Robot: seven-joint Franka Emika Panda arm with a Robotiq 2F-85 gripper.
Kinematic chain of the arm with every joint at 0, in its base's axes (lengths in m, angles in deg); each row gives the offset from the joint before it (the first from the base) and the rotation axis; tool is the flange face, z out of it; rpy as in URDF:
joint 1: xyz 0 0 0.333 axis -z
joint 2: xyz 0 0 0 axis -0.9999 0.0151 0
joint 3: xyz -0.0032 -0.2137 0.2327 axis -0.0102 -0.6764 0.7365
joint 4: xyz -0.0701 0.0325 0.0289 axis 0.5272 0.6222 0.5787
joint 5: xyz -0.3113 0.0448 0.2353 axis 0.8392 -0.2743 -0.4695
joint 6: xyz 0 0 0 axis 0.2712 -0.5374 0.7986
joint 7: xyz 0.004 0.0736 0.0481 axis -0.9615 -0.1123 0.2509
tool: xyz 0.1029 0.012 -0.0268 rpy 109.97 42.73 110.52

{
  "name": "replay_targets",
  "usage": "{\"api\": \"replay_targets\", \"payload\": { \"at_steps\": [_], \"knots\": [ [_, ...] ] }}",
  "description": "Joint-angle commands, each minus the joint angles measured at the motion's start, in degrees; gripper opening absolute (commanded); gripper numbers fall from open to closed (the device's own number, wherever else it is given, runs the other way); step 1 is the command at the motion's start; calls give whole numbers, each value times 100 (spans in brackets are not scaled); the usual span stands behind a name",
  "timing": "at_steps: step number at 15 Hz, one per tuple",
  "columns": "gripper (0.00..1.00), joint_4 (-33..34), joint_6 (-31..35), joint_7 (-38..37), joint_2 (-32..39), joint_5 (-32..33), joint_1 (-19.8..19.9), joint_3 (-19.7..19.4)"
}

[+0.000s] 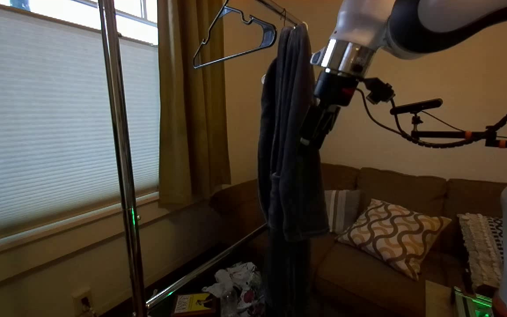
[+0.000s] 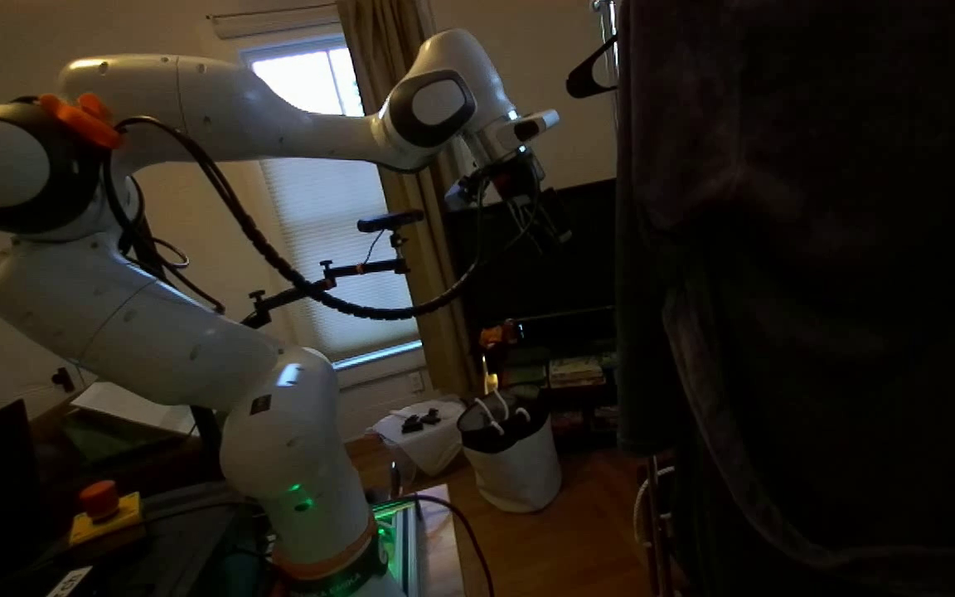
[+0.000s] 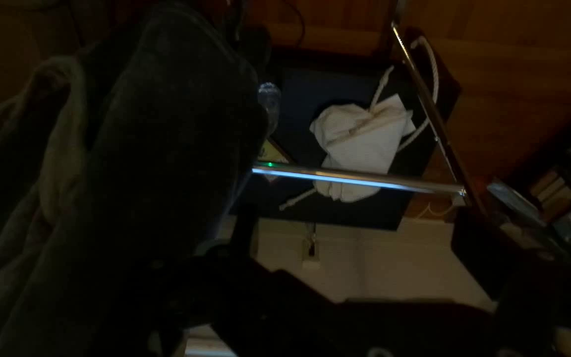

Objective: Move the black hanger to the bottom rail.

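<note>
In an exterior view, a pleated window blind (image 1: 60,127) occupies nine o'clock from centre, a shiny upright pole (image 1: 120,145) in front of it; an olive-gold curtain (image 1: 192,105) hangs at ten. Long grey-blue garment (image 1: 283,149): suspended near centre. Brown sofa (image 1: 398,187) at four o'clock, bearing a wavy-patterned cushion (image 1: 396,235); a striped cushion (image 1: 343,211) sits at that cushion's ten. Yellow-covered book (image 1: 194,304) noted at seven, crumpled pale plastic (image 1: 236,281) at the book's two. In an exterior view, a dark-rimmed white basket (image 2: 515,477) stands on wooden flooring (image 2: 585,531), toward six. Wrist view: crumpled white material (image 3: 355,144), two o'clock, identity undetermined.
</note>
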Motion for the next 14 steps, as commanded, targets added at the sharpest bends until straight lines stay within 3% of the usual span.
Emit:
{"api": "replay_targets", "payload": {
  "at_steps": [1, 3, 9, 14],
  "knots": [
    [100, 371, 382, -260, -266, 38, 56, 176],
    [100, 593, 712, -303, -255, 121, 143, 226],
    [100, 565, 2999, -864, -204, 484, 757, 524],
    [100, 514, 4304, -1624, -282, 528, 1556, 1136]
  ]
}}
